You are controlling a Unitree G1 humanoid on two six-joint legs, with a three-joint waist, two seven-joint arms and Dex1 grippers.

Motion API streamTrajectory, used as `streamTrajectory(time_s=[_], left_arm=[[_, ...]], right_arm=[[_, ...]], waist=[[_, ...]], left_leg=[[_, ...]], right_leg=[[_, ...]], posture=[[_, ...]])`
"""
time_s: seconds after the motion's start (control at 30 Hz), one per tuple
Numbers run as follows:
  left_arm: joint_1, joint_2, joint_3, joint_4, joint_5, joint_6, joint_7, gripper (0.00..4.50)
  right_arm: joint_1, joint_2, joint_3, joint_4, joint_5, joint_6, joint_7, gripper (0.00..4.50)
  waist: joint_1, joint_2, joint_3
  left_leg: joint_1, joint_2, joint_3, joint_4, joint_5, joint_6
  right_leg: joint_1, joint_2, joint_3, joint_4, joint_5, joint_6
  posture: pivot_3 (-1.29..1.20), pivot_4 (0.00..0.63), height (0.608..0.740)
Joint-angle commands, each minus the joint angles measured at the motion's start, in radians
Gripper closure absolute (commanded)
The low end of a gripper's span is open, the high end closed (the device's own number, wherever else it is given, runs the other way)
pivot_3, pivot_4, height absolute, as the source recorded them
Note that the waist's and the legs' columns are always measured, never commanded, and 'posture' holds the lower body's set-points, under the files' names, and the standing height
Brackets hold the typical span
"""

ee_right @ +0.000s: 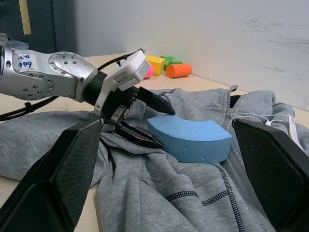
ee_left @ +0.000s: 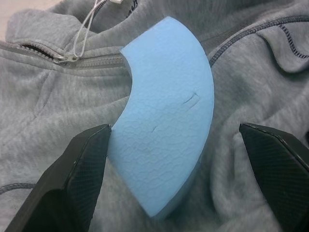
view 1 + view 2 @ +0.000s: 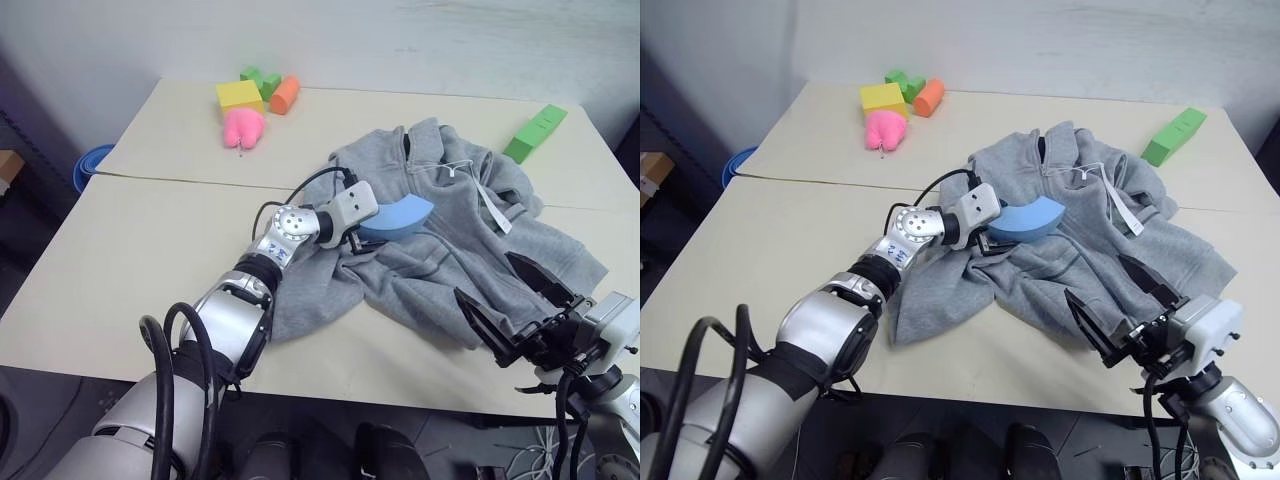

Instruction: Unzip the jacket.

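Note:
The grey jacket (image 3: 470, 250) lies crumpled on the table, centre right, with its zip front up. Its zipper (image 2: 91, 62) is open at the collar and looks closed below that, and a metal pull (image 2: 63, 59) sits by a white drawstring. A curved blue foam piece (image 3: 400, 215) rests on the jacket. My left gripper (image 2: 175, 129) is open, low over the fabric, with its fingers (image 1: 154, 104) on either side of the foam's near end. My right gripper (image 3: 495, 285) is open, raised above the jacket's front right hem, pointing toward the foam.
Yellow (image 3: 240, 95), green (image 3: 260, 80), orange (image 3: 285, 95) and pink (image 3: 243, 127) foam shapes sit at the table's back left. A green block (image 3: 535, 132) lies at the back right. The beige table (image 3: 150, 250) stretches to the left of the jacket. A blue object (image 3: 92, 165) sits beyond the left edge.

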Motion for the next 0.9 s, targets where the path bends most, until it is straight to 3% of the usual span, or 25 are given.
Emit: streamTrajectory(time_s=[0.03, 0.23, 0.4, 0.47, 0.6, 0.8, 0.9], left_arm=[[-0.029, -0.019, 0.045, 0.005, -0.028, 0.066, -0.025, 0.65], [-0.021, -0.035, 0.068, 0.011, -0.020, 0.151, -0.006, 2.47], [-0.006, -0.039, 0.056, 0.005, 0.001, 0.135, -0.007, 3.90], [-0.002, -0.040, 0.108, -0.006, -0.053, 0.108, -0.025, 4.47], [0.002, -0.017, 0.246, -0.035, -0.193, 0.104, -0.133, 4.47], [0.040, 0.067, 0.278, -0.058, -0.221, 0.082, -0.201, 4.47], [0.043, 0.098, 0.282, -0.065, -0.221, 0.058, -0.211, 3.94]], right_arm=[[0.007, 0.008, -0.001, -0.047, 0.002, -0.022, -0.010, 0.00], [0.021, 0.018, 0.008, -0.055, -0.003, -0.028, -0.012, 0.00], [0.026, 0.019, 0.013, -0.055, -0.006, -0.037, -0.012, 0.00], [0.022, 0.019, 0.016, -0.050, -0.008, -0.040, -0.011, 0.00], [0.014, 0.021, 0.021, -0.043, -0.011, -0.043, -0.011, 0.00], [0.007, 0.020, 0.031, -0.031, -0.008, -0.048, -0.005, 0.00], [-0.003, 0.016, 0.035, -0.023, -0.009, -0.047, -0.004, 0.00]], waist=[[-0.001, 0.000, 0.000], [0.001, 0.000, 0.000], [0.001, -0.001, -0.001], [0.001, -0.001, -0.001], [-0.009, -0.001, -0.001], [-0.012, 0.000, -0.001], [-0.009, -0.001, -0.001]], left_leg=[[0.000, 0.000, 0.000, 0.000, 0.000, 0.000], [0.000, 0.000, 0.000, 0.001, 0.000, 0.000], [0.000, 0.000, 0.000, 0.003, 0.000, 0.000], [0.001, 0.001, 0.000, 0.003, 0.000, 0.000], [0.000, 0.002, -0.001, 0.003, 0.000, 0.000], [0.000, 0.001, 0.000, 0.003, 0.000, 0.000], [0.000, 0.001, 0.000, 0.003, 0.000, 0.000]], right_leg=[[0.000, 0.000, 0.000, 0.000, 0.000, 0.000], [0.000, 0.000, 0.000, 0.001, 0.000, 0.000], [0.000, 0.000, 0.001, 0.002, 0.000, 0.000], [0.000, 0.000, 0.001, 0.003, 0.000, 0.000], [-0.001, 0.000, 0.002, 0.003, 0.000, 0.000], [-0.003, 0.000, 0.002, 0.004, 0.000, 0.000], [-0.003, 0.000, 0.002, 0.004, 0.000, 0.000]], posture=[[0.00, 0.150, 0.740], [0.00, 0.150, 0.740], [0.00, 0.150, 0.740], [0.00, 0.150, 0.740], [0.00, 0.150, 0.740], [0.00, 0.150, 0.740], [0.00, 0.150, 0.740]])
